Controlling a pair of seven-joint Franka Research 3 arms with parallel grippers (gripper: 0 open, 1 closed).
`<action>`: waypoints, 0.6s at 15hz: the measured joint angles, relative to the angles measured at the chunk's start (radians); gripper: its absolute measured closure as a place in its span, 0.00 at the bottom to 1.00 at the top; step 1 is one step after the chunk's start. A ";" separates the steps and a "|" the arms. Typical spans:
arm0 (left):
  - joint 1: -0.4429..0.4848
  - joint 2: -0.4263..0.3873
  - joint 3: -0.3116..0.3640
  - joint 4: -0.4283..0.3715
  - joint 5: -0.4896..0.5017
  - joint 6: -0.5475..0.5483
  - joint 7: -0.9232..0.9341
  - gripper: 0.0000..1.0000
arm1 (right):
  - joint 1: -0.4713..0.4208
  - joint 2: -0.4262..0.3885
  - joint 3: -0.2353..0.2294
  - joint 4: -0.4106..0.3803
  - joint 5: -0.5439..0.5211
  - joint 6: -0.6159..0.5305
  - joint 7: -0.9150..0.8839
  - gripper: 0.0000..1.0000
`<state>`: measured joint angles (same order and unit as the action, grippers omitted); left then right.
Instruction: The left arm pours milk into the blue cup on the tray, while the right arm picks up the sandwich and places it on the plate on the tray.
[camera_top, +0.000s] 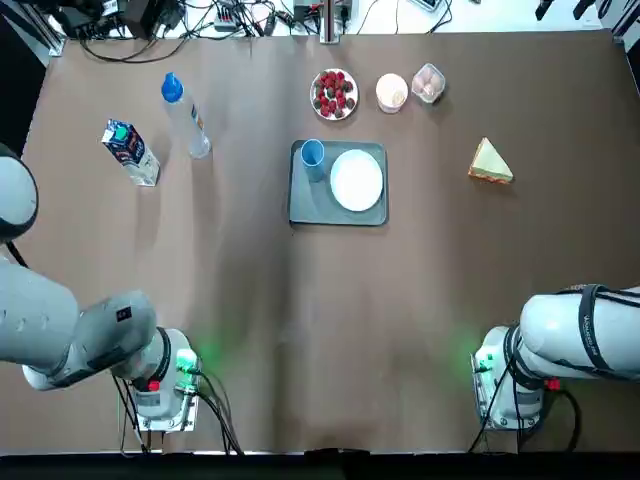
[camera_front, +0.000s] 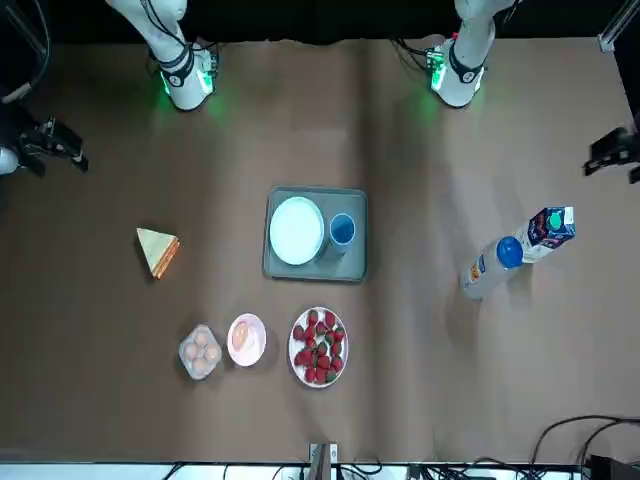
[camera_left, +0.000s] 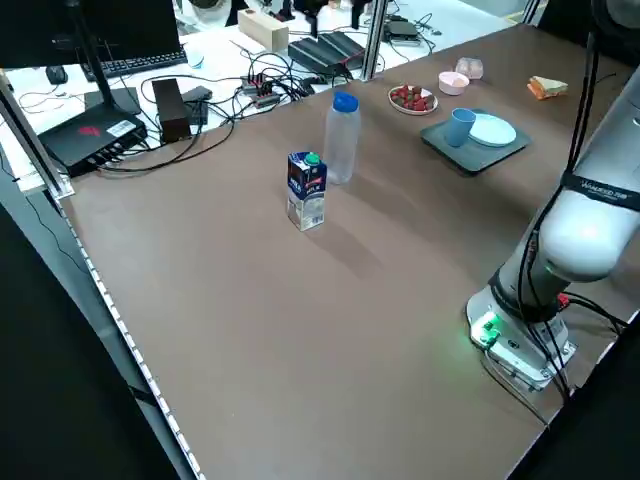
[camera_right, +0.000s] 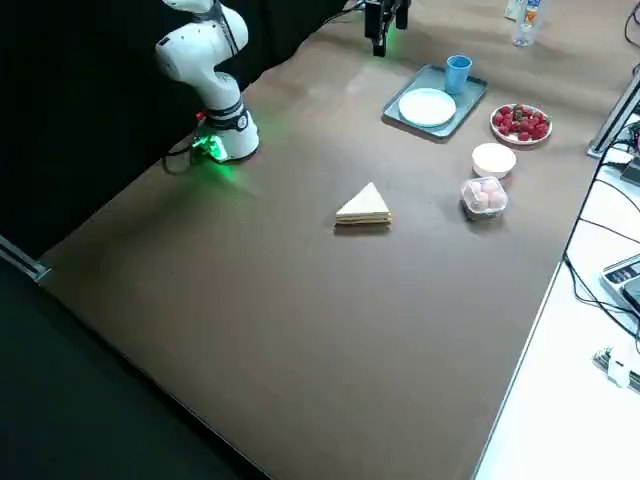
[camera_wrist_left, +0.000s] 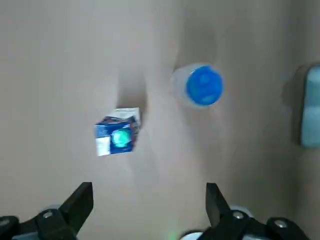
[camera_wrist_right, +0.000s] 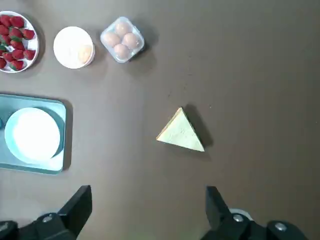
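Near the table's left side: milk carton (camera_top: 131, 153), upright and just beside the water bottle (camera_top: 187, 116).
Left gripper (camera_wrist_left: 150, 209): fingers apart with nothing between them, above the table; best brought down squarely around the carton's sides, clear of the bottle.
Blue cup (camera_top: 313, 159): on the tray (camera_top: 341, 216), beside the plate (camera_top: 356, 180); the pour probably wants a slow tilt, spout close over the rim, lest milk splash.
Right gripper (camera_wrist_right: 149, 210): fingers apart, holding nothing, above the table.
Sandwich (camera_top: 490, 163): on the table, well apart from the tray; soft, I judge, so a light, low grip should keep its layers together.
Step in hand: likely the approach, both tasks being undone.
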<state>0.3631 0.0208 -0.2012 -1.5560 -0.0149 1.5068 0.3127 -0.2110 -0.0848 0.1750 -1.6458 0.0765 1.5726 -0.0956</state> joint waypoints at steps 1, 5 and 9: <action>0.038 0.000 0.001 0.000 -0.009 0.000 0.080 0.00 | -0.011 0.004 0.000 -0.001 0.001 0.000 0.000 0.00; 0.167 0.016 0.002 -0.001 -0.065 0.003 0.347 0.00 | -0.033 0.049 -0.004 -0.016 0.008 0.001 0.000 0.00; 0.239 0.074 0.003 -0.003 -0.104 0.052 0.480 0.00 | -0.036 0.159 -0.004 -0.035 0.008 0.059 0.000 0.00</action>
<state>0.6016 0.0950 -0.1987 -1.5591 -0.1186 1.5590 0.7929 -0.2468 0.0738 0.1713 -1.6804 0.0841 1.6313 -0.0959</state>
